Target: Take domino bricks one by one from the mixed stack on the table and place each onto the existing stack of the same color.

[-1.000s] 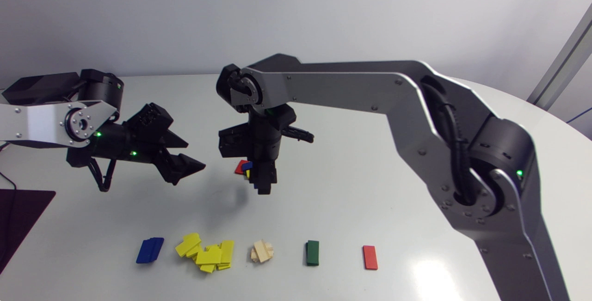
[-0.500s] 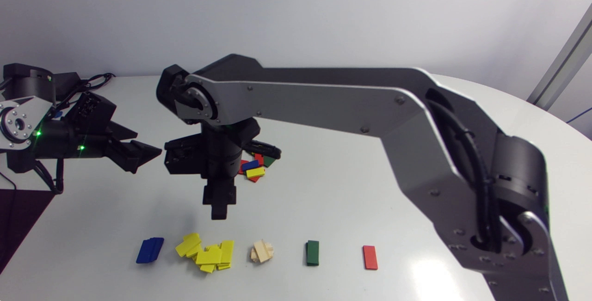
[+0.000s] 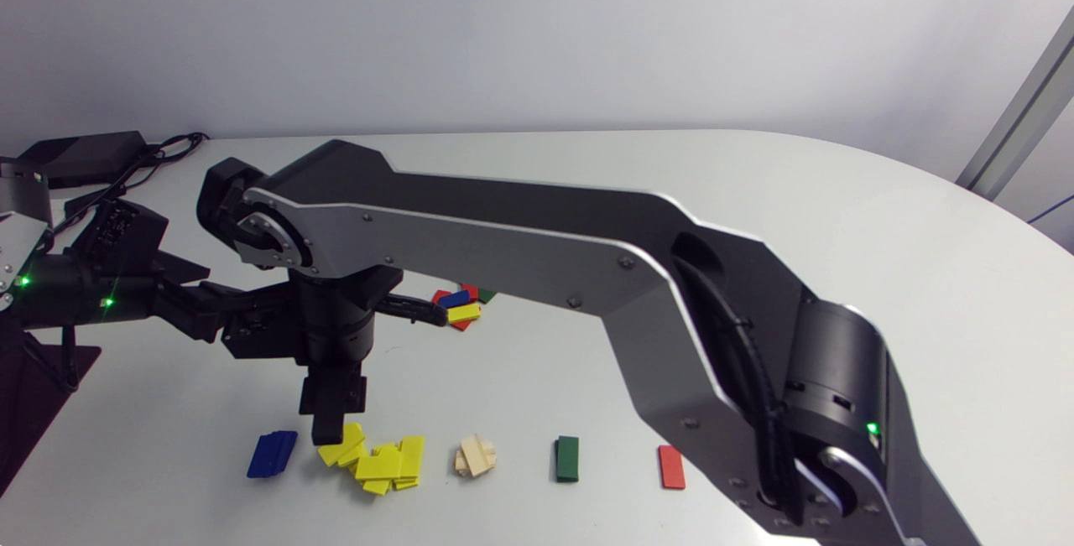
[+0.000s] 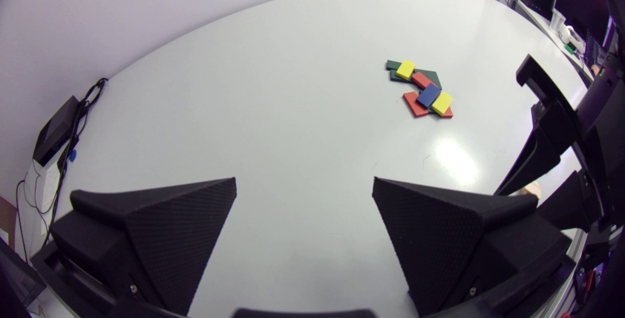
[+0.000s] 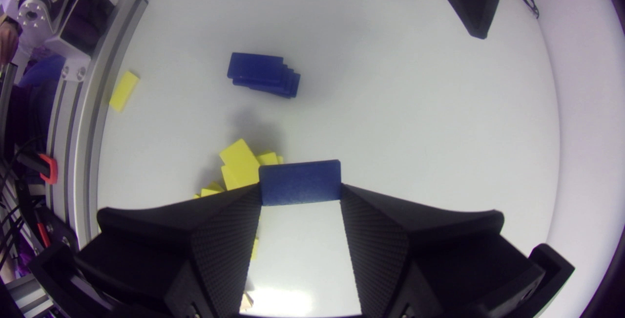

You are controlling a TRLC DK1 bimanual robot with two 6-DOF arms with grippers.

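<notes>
Right gripper closed on flat blue domino brick — held near the stack of blue bricks, not touching. Left gripper wide open, holding nothing — well apart from that stack.

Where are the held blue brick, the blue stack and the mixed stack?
held blue brick (image 5: 299,181), right wrist view, its flat face
blue stack (image 5: 256,67), right wrist view, top brick
mixed stack (image 4: 428,95), left wrist view, its blue brick

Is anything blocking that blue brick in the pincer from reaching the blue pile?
Nothing visible. Only bare table lies between the blue brick and the blue stack; the yellow pile lies just beside that path, under the right pincer.
</notes>
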